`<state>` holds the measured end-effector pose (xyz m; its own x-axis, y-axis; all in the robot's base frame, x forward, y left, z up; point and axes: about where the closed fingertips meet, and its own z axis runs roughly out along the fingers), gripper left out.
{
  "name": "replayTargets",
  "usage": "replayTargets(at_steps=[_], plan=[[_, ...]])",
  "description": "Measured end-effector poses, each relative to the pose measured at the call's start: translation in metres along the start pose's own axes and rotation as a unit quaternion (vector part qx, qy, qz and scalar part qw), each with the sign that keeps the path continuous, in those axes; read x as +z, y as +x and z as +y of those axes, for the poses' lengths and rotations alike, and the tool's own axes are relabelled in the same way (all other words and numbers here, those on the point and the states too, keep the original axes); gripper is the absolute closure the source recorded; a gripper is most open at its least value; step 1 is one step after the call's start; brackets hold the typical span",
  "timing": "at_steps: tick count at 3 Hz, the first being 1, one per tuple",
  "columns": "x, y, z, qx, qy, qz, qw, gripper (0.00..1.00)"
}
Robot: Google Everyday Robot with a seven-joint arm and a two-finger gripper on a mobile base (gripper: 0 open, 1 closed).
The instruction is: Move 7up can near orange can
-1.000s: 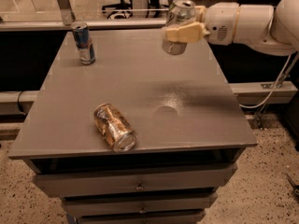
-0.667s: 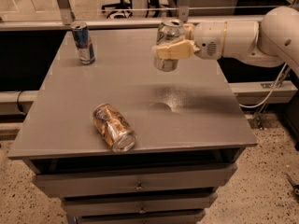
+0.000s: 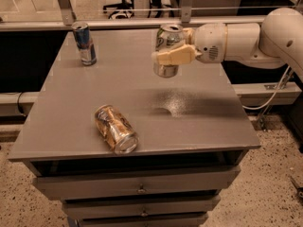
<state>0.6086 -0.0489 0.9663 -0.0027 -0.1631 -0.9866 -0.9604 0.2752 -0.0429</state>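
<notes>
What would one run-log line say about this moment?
gripper: shut on silvery-green 7up can, held above grey table | dented golden-orange can: lying on side near front edge

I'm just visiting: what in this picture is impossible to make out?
All in the one camera view:
- The tool grips the 7up can above the table's far right. It covers part of the label, and the tool's far side is hidden behind the can.
- The arm is cut off by the right edge.
- The orange can lies on its side near the front, its markings too blurred to read.
- The blue can, far left, has lettering too small to read.
</notes>
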Motion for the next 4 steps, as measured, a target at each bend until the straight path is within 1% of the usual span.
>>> replayTargets(at_steps=[1, 2, 3, 4], plan=[[0.002, 0.005, 0.033, -0.003, -0.041, 0.0, 0.9992, 1.0], [0.01, 0.033, 0.087, -0.015, -0.105, 0.013, 0.9943, 1.0], [0.018, 0.055, 0.111, -0.03, -0.14, 0.023, 0.9894, 0.97], [0.026, 0.064, 0.12, -0.04, -0.16, 0.021, 0.9861, 0.74]])
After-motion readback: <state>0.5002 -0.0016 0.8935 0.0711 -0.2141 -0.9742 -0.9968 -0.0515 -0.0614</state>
